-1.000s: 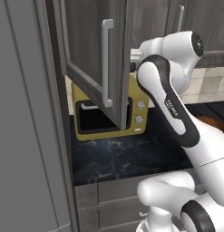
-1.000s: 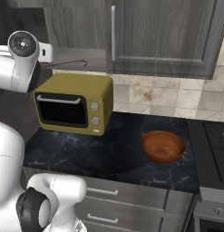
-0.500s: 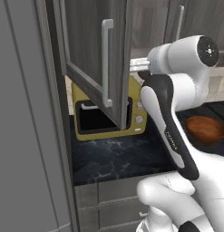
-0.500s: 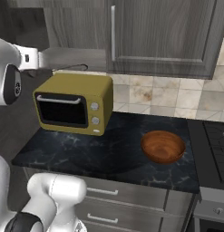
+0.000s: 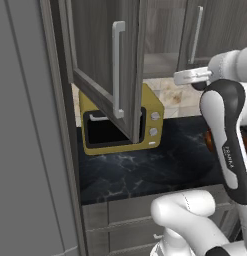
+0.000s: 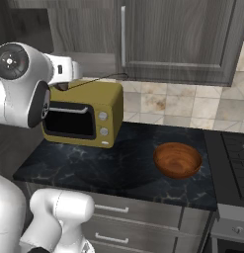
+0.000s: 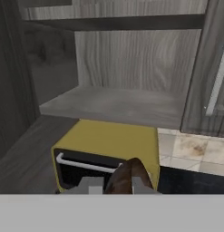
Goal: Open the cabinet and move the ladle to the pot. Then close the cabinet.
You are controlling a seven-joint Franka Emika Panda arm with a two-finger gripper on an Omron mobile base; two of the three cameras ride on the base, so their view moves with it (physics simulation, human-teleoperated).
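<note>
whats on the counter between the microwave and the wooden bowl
Nothing: in the right base view, bare dark marble counter separates the yellow microwave from the wooden bowl.

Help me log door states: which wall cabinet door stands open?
The cabinet door above the yellow microwave, swung out over the counter; the right door is shut.

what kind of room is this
A kitchen, by the look of it: a yellow microwave sits on a dark marble-look counter under wood-grain wall cabinets, with a stove edge at the right and a wooden bowl nearby.
</note>
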